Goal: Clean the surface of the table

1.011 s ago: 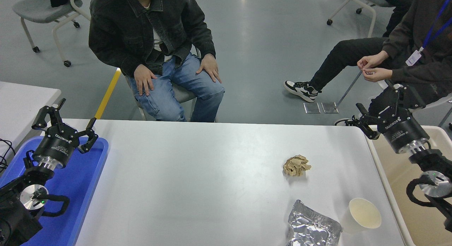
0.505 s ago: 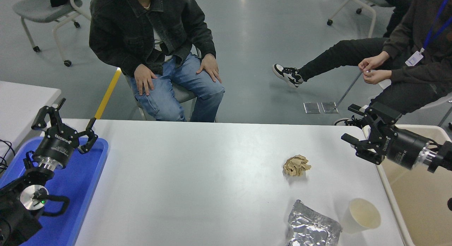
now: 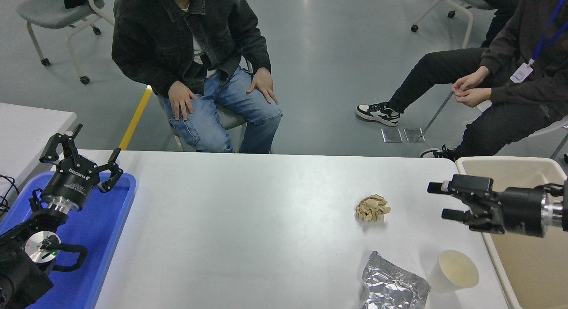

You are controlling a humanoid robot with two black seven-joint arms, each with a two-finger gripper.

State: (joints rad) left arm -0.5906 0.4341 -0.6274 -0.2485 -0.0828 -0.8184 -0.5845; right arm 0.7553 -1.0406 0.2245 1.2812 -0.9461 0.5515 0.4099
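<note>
Tabletop (image 3: 248, 229) was the wide white-grey slab filling the middle of the head view, and it was not cleared yet. Three bits of litter sat on its right half: a crumpled brown paper wad (image 3: 372, 207), a crinkled foil wrapper (image 3: 392, 284) at the near edge, and a paper cup (image 3: 457, 269) just right of the foil, upright with its mouth facing up.

Right pincer (image 3: 437, 201) came in from the right edge, lying roughly level and aimed left, over the tabletop's right rim by the beige bin (image 3: 532, 273). Fingers were spread, nothing between them. It was apart from the wad, which lay in line to its left, and above the cup.

Left pincer (image 3: 82, 156) was parked at lower left over the blue tray (image 3: 111, 238), fingers spread, empty.

Bin floor, as far as visible, looked bare, though the arm hid part of it. Tray showed nothing but the arm.

My read: early stage, all three visible items left to remove, no pickup in hand. Cup looked like the likeliest first target; bin probably the drop spot.

Two people (image 3: 195, 56) sat at the far side, hands off the tabletop.
</note>
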